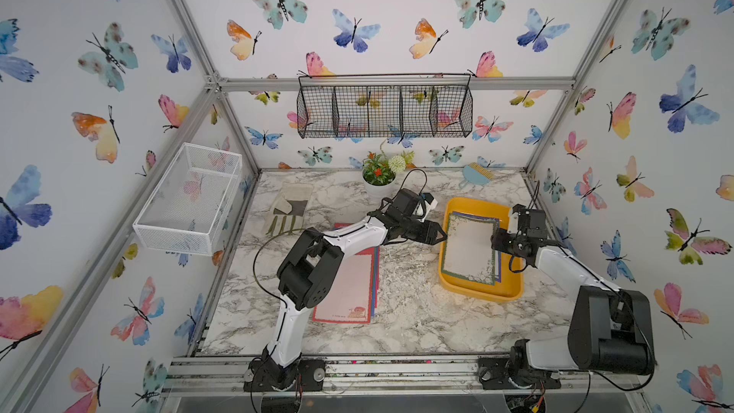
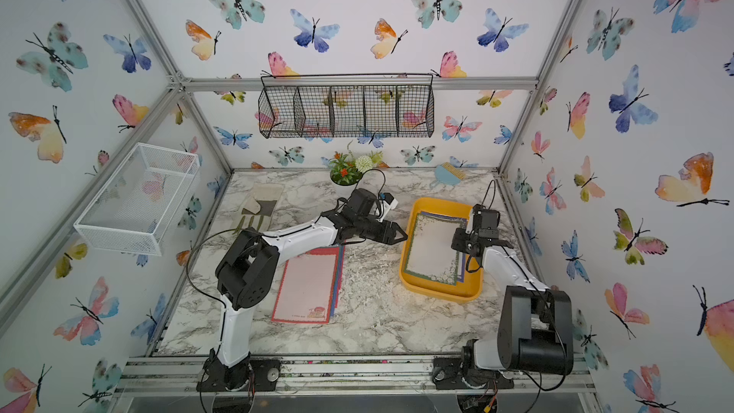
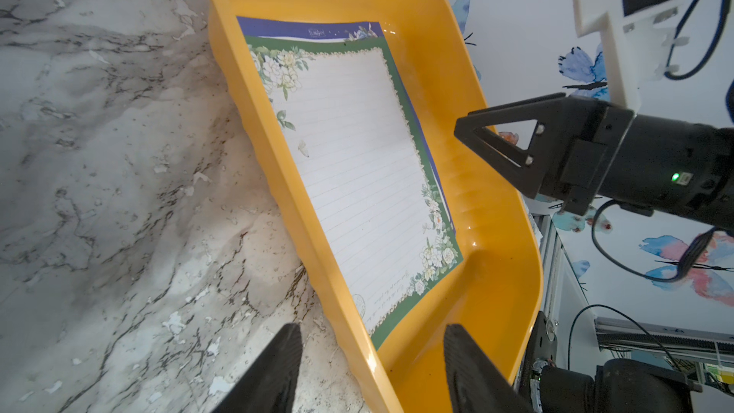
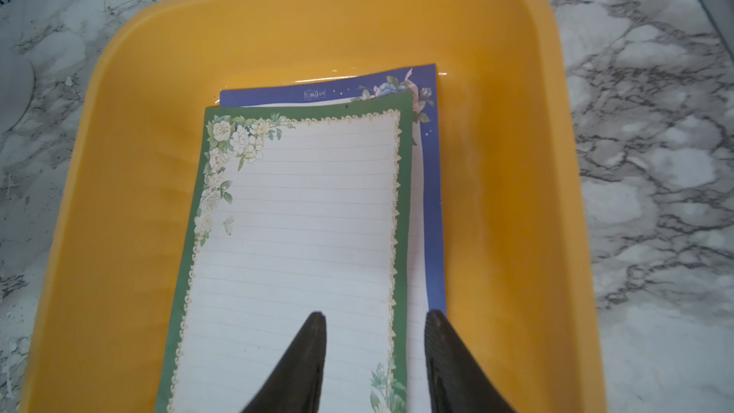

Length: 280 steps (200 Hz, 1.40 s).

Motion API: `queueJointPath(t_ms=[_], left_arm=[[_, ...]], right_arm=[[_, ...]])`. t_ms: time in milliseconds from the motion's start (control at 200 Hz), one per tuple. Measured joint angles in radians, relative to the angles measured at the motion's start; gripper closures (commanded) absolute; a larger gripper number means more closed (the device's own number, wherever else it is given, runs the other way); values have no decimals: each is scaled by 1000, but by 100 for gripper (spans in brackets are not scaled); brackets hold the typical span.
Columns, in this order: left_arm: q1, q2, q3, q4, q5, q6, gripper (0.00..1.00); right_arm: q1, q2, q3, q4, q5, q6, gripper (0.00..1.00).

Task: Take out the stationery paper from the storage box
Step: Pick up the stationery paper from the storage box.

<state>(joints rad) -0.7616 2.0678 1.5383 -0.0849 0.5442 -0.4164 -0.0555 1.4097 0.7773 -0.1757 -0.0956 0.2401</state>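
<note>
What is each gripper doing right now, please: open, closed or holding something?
Left gripper: open, empty, beside the rim of the yellow tray.
Right gripper: open, empty, over the green-bordered sheet in the tray.

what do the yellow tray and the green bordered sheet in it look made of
The storage box looks like moulded plastic, glossy: rounded corners, bright glints on its floor. The green-bordered sheet looks like thin matte paper, printed with ruled lines and flowers, lying flat on a blue sheet.
</note>
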Motion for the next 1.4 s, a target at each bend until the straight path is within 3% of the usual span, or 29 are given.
queueJointPath(t_ms=[1086, 1401], left_arm=[[-3, 64, 0, -2, 32, -42, 43], [-6, 90, 0, -3, 46, -55, 43]], right_arm=[[-31, 136, -32, 59, -100, 30, 55], [-31, 136, -32, 58, -107, 33, 46]])
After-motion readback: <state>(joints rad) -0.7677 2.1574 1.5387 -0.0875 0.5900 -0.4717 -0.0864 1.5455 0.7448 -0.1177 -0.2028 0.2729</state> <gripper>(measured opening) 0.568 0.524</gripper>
